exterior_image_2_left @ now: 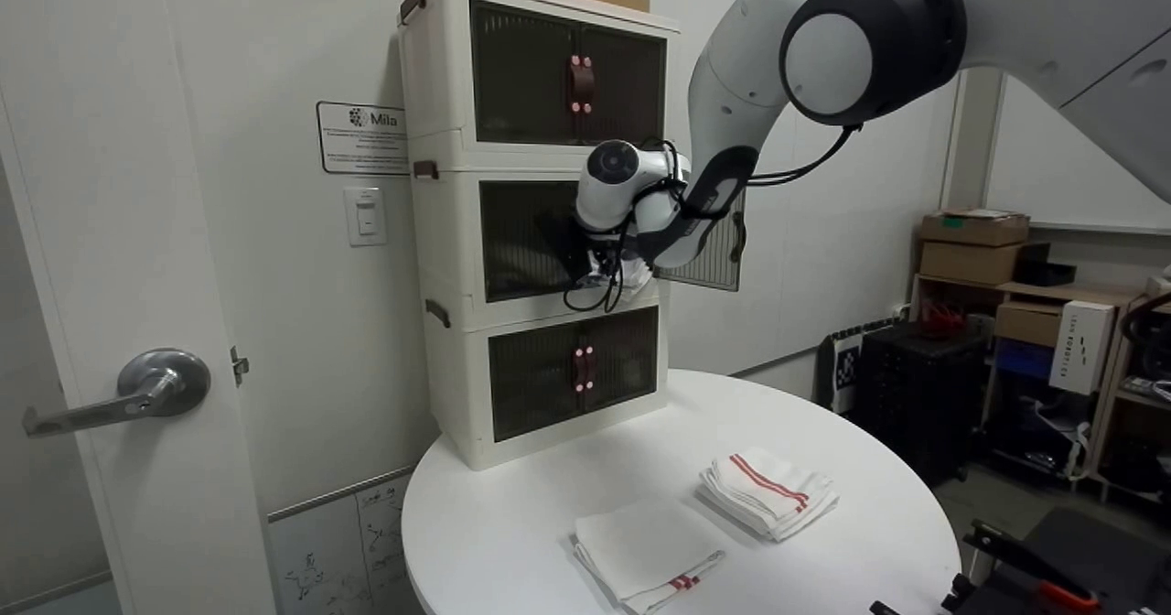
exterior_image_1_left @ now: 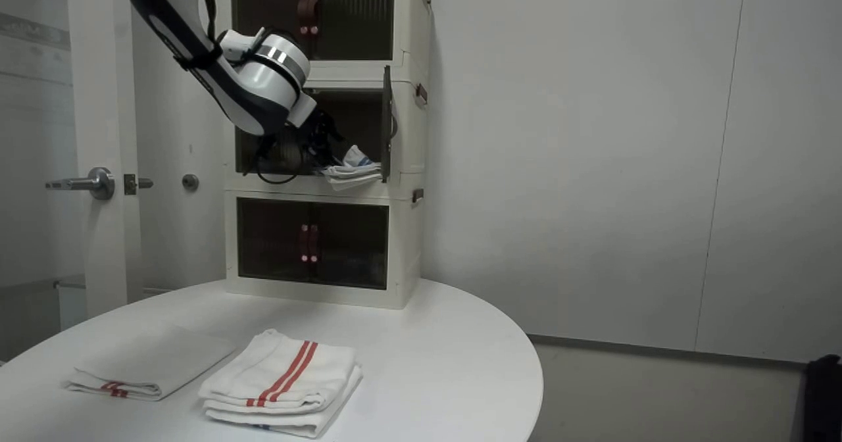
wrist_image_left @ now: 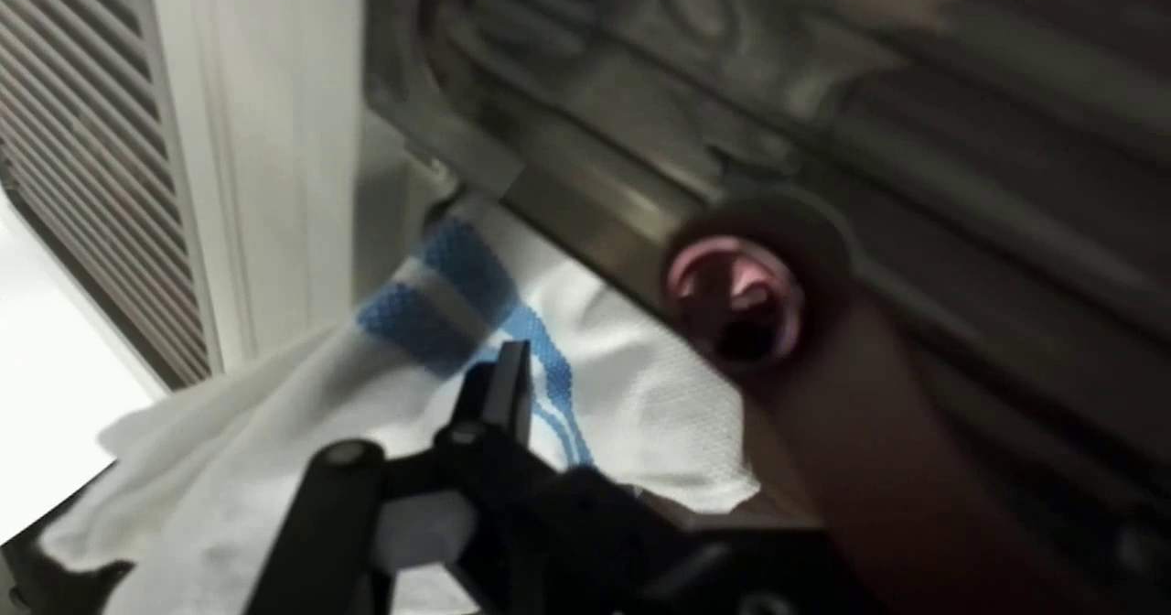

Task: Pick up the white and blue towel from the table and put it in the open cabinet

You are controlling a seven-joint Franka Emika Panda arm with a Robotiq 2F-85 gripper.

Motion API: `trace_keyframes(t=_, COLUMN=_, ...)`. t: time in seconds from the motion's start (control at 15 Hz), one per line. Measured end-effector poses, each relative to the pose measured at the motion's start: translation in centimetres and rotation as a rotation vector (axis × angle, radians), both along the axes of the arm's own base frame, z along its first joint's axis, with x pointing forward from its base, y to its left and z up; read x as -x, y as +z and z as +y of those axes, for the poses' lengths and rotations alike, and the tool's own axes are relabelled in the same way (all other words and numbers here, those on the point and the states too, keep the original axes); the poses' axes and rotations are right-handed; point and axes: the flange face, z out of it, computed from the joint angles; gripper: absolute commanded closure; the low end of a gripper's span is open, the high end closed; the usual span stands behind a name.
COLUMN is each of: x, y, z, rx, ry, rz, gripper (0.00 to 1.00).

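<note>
One towel (exterior_image_1_left: 354,172), blue stripes (wrist_image_left: 471,272) up, axis unclear

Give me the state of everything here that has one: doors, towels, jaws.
White and blue towel: rumpled, overhanging the front edge of the middle cabinet
Right-hand middle door: swung open
Left-hand middle door: looks shut
Top cabinet doors: shut
Bottom cabinet doors: shut
Thin red-striped towel: folded flat on the table
Thicker red-striped towel pile: folded, on the table
Room door: open
Jaws: open
</note>
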Motion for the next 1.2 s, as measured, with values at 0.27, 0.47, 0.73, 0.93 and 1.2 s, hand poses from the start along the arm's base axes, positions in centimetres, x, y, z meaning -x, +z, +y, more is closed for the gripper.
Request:
trace_keyframes(t=0.27, x=0.7, y=0.6, z=-0.5, rx=-0.06, ry=0.073, rz=-0.023, gripper=0.0)
trace_keyframes(t=0.47, x=1.9, y=-0.7, z=-0.7, rx=-0.093, ry=0.091, rz=0.022, gripper=0.0)
trace_keyframes(t=0.73, x=4.0, y=-1.4, z=-0.7, rx=-0.128, ry=0.097, rz=0.081, gripper=0.0)
trace_keyframes(t=0.93, x=5.0, y=-1.1, z=-0.8, rx=-0.13, ry=0.071, rz=0.099, gripper=0.0)
trace_keyframes(t=1.2, x=6.0, y=-0.5, z=-0.8, rx=-0.106, ry=0.01, rz=0.123, gripper=0.0)
